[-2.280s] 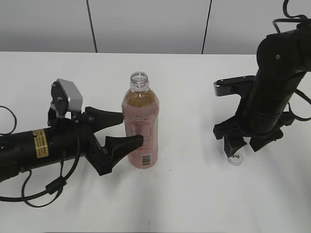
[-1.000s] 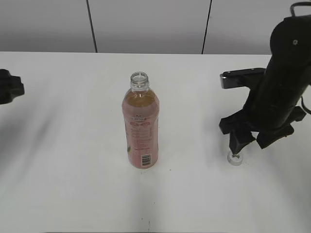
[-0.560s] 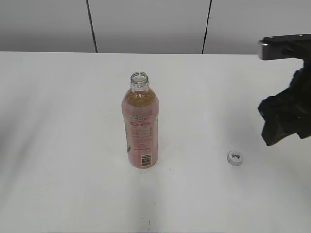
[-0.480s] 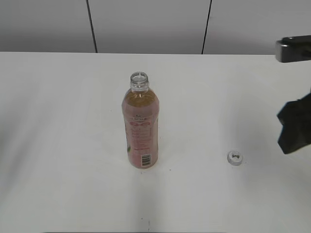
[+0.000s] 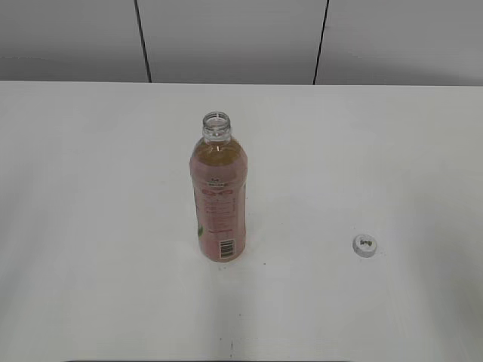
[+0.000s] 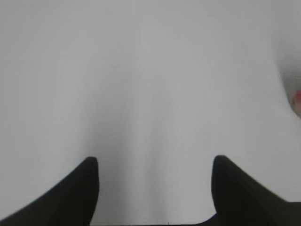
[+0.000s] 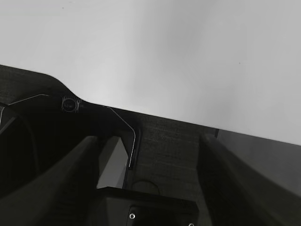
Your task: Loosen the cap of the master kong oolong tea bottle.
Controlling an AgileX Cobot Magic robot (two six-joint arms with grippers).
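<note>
The master kong oolong tea bottle [image 5: 219, 197] stands upright in the middle of the white table [image 5: 90, 166] with its neck open and no cap on it. The white cap [image 5: 366, 245] lies on the table to the right of the bottle, apart from it. A blurred edge of the bottle shows at the far right of the left wrist view [image 6: 295, 96]. My left gripper [image 6: 153, 162] is open and empty over bare table. My right gripper [image 7: 150, 141] is open and empty, over a dark edge beside the table. Neither gripper shows in the exterior view.
Grey wall panels [image 5: 226, 38] run behind the table's far edge. In the right wrist view a dark textured surface with a cable [image 7: 164, 141] lies beyond the table edge.
Both arms have pulled back out of the exterior view, the left one to the left and the right one to the right. The cap stays on the table where the right gripper left it.
</note>
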